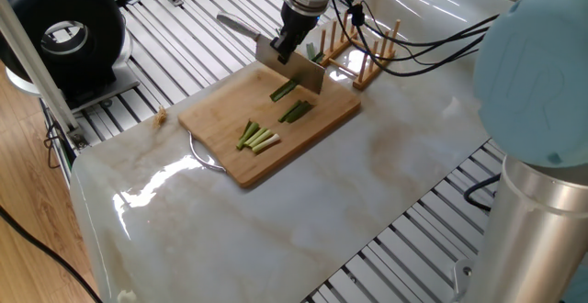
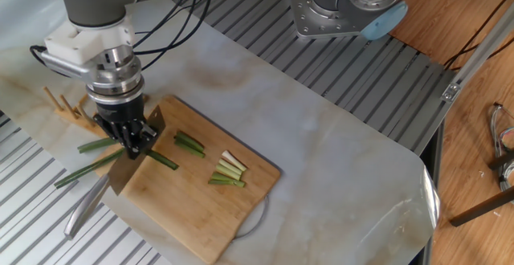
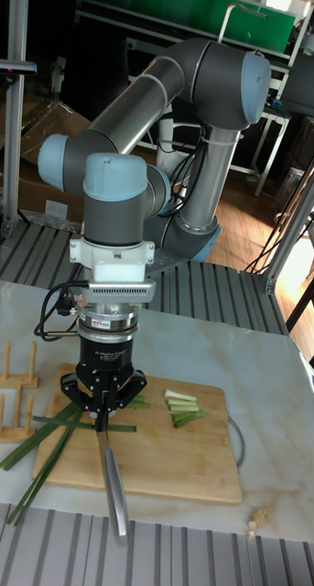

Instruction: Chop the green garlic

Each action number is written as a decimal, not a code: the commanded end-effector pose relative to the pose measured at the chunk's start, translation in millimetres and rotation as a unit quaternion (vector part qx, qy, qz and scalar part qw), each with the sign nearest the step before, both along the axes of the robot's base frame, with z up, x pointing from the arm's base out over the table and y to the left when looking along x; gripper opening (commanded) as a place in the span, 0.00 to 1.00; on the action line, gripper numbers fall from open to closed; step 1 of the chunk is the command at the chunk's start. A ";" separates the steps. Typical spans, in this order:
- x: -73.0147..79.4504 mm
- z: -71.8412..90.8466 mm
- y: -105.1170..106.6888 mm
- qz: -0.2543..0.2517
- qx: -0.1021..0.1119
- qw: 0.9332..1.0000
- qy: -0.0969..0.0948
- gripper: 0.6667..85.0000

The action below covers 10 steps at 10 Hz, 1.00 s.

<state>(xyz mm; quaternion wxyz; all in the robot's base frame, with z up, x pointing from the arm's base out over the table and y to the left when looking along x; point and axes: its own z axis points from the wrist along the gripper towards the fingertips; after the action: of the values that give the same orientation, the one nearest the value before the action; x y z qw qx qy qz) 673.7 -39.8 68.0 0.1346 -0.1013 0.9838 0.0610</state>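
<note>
1. A "UR" logo readable on the arm's joint cap, and a printed label on the gripper body.
2. Nearest in the tall fixed view: long grey metal handle of the broad steel cleaver [image 2: 120, 177], reaching past the front edge of the rectangular light bamboo cutting board [image 1: 230, 151].
3. On the board, clear of the blade: a small cluster of short cut pieces [image 1: 258, 138], dark green at one end and pale whitish at the other, lying side by side; just beyond, a pair of dark green pieces [image 2: 189, 143].
4. At the blade: the long thin green garlic stalk [image 2: 161, 161], dark green, lying slantwise across the board's edge, leaves [image 3: 33, 444] trailing off the board onto the pale marble-patterned table top [image 1: 303, 220].
5. Above it: black two-finger gripper [image 2: 133, 143] of the grey and pale blue arm, jaws narrow and clamped on the cleaver's blade, edge down.
6. Beyond the board: small wooden peg rack [image 1: 363, 60] standing on the table top, near the leaves.
</note>
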 end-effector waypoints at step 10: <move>-14.9 22.0 -0.3 -0.032 -0.037 0.998 0.041 0.01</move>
<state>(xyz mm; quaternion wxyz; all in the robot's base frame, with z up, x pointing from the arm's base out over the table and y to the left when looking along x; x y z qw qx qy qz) 665.8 -38.2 84.4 0.0995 -0.0827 0.9912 0.0268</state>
